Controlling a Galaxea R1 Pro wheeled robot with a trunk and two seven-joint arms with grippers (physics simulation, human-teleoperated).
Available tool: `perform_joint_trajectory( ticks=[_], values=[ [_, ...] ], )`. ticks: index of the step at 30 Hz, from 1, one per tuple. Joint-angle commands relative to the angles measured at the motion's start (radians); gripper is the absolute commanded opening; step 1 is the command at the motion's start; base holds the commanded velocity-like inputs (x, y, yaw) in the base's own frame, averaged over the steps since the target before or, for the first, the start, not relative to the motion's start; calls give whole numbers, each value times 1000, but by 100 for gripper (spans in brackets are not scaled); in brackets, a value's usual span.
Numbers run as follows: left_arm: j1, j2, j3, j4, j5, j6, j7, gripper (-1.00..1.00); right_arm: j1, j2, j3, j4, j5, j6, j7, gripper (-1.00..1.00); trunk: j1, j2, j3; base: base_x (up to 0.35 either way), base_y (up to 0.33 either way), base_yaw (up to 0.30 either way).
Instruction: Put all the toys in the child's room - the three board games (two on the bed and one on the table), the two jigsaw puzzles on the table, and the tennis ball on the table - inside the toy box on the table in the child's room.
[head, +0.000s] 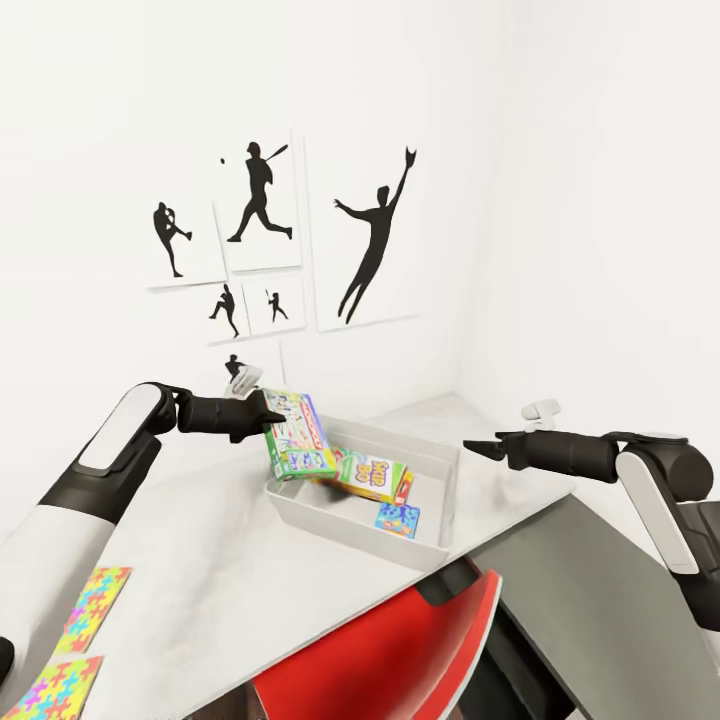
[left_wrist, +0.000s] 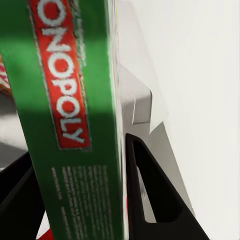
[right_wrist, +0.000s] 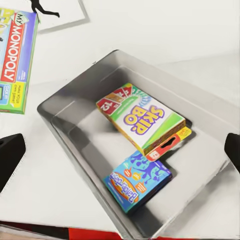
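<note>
Progress stands at roughly a third, by my reckoning. Two board games already lie inside the toy box (head: 430, 470): the Skip-Bo box (right_wrist: 142, 117) flat on the bin floor, and the smaller blue box (right_wrist: 137, 181) touching its end, nearer the bin wall on the chair side. The third game, the Monopoly box (head: 296, 436), is clamped on edge in my left gripper (head: 262, 412), tilted and held over the bin's rim on my left side, not yet resting inside.

Outstanding items: both jigsaw puzzles (head: 70, 640) lie flat at the table's (head: 215, 560) near left corner, well apart from the bin. I see no tennis ball and cannot say where it is.

My right gripper (head: 473, 446) hangs over the table beside the bin's right wall, fingers spread wide and empty.

Differences between views: the head view gives the layout, with both arms, the puzzles, the red chair (head: 400, 650) and the silhouette pictures (head: 290, 240) on the wall. The left wrist view gives the box's green spine, its red title band and one black finger (left_wrist: 150, 195) against it, confirming the grip. The right wrist view looks straight down into the bin and settles the arrangement of the two stowed games, which the head view shows partly behind the held box.
</note>
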Motion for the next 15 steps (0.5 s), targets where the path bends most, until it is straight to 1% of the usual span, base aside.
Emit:
perform_joint_trajectory(
  ticks=[1,4,5,8,12,15],
  values=[
    [-2,1,-2,-1,12,-1,9,-100,-1,-1,0,-1,6,3,7,100,1,-2,-2,69,10,296],
    [-2,0,-2,0,12,-1,10,-100,-1,-1,0,-1,6,3,7,100,1,-2,-2,32,5,214],
    [-2,0,-2,0,11,-2,10,-100,-1,-1,-9,-1,6,3,7,100,1,-2,-2,7,1,63],
    [-2,0,-2,-1,11,-2,10,-100,-1,-1,-15,-1,6,3,7,100,1,-2,-2,15,-11,35],
    [2,0,1,-4,11,-2,9,-100,0,0,-19,-1,6,1,7,100,1,-2,-2,231,-155,5],
    [5,0,5,-3,10,-3,9,-100,1,0,-20,-1,6,-4,8,100,1,-2,-2,171,-72,1]
  ],
)
